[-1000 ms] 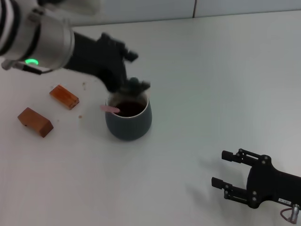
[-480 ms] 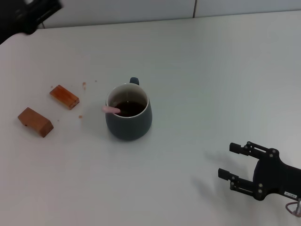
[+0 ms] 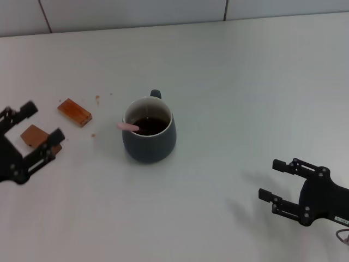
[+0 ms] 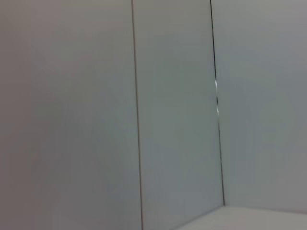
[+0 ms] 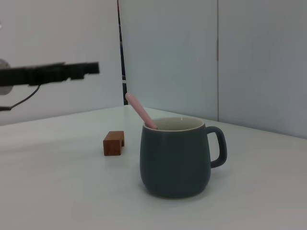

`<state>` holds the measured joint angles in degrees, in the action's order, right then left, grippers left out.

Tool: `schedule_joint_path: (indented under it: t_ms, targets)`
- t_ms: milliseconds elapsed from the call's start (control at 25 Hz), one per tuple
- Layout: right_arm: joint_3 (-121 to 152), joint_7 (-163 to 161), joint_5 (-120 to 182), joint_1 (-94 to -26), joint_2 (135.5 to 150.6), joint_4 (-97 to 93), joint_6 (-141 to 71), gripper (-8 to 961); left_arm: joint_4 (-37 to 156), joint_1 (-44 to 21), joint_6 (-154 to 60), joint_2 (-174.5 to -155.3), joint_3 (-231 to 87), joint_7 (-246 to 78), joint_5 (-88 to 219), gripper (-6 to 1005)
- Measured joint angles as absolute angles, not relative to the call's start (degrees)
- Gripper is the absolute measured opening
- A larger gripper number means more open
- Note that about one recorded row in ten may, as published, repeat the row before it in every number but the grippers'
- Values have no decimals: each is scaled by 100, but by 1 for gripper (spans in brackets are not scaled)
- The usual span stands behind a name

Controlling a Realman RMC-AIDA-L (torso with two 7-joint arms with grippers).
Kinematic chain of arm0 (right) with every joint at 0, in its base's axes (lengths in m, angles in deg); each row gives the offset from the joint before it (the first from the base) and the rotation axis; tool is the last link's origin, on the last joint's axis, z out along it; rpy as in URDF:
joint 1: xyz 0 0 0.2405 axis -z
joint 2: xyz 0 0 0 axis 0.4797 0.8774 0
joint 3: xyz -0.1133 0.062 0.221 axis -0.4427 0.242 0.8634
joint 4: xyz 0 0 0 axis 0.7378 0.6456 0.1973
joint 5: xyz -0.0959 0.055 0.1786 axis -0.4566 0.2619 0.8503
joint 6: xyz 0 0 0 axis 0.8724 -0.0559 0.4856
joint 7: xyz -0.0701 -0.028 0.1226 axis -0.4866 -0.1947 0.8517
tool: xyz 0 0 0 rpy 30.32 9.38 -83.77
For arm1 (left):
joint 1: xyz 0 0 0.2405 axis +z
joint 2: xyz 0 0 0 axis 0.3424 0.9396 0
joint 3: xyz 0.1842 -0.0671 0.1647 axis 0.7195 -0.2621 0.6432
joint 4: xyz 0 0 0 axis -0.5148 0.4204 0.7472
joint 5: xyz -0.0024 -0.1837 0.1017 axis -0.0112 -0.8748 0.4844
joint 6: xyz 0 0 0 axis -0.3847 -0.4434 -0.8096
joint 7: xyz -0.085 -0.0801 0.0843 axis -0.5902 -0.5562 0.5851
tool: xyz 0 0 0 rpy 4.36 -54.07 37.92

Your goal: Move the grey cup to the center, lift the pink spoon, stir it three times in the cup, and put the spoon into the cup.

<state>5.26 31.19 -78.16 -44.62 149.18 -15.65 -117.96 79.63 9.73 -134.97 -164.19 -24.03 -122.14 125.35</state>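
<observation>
The grey cup (image 3: 149, 135) stands upright near the middle of the white table, with dark liquid inside and its handle pointing away from me. The pink spoon (image 3: 127, 126) rests in the cup, its handle leaning over the rim toward my left. Both show in the right wrist view, the cup (image 5: 175, 158) with the spoon (image 5: 139, 109) sticking out. My left gripper (image 3: 30, 134) is open and empty at the left edge, above a wooden block. My right gripper (image 3: 275, 179) is open and empty at the lower right, far from the cup.
Two brown wooden blocks lie left of the cup, one (image 3: 74, 112) nearer the cup and one (image 3: 36, 136) partly under my left gripper. A grey panelled wall (image 4: 168, 115) runs behind the table. Small crumbs (image 3: 97, 98) lie near the blocks.
My left arm has let go of the spoon, left the cup, and moved across to the left edge. My right gripper drifted slightly right and up. The spoon stays in the cup.
</observation>
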Motion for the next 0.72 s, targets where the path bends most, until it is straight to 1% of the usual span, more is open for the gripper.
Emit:
schedule_joint_path:
  t_ms: [40,160,200,240,440,480,600,720]
  targets:
    - [526,3119,-7816,-4462,14921,-1564,-11796,729,7912,1081,-13497,-16413,-2411,-12153,12643,719]
    - [527,3120,-7816,-4456,14931,-1551,-11796,729,7912,1081,-13497,-16413,-2411,-12153,12643,720]
    - [527,3120,-7816,-4454,14934,-1543,-11796,729,7863,1363,-13467,-16430,-2394,-11951,12858,721]
    - [526,3120,-7816,-4454,14936,-1535,-11796,729,7757,1445,-13451,-16461,-2388,-11840,13050,721]
    - [511,3092,-7817,-4455,14945,-1502,-11875,729,7649,1468,-13444,-16487,-2381,-11782,13213,752]
    - [500,3088,-7820,-4455,14946,-1489,-11901,729,7429,1463,-13336,-16590,-2399,-11472,13586,758]
    - [464,3083,-7849,-4456,14949,-1477,-11936,729,7397,1467,-13278,-16633,-2387,-11364,13671,774]
    - [431,3076,-7884,-4458,14954,-1433,-11940,729,7387,1467,-13238,-16635,-2374,-11362,13731,784]
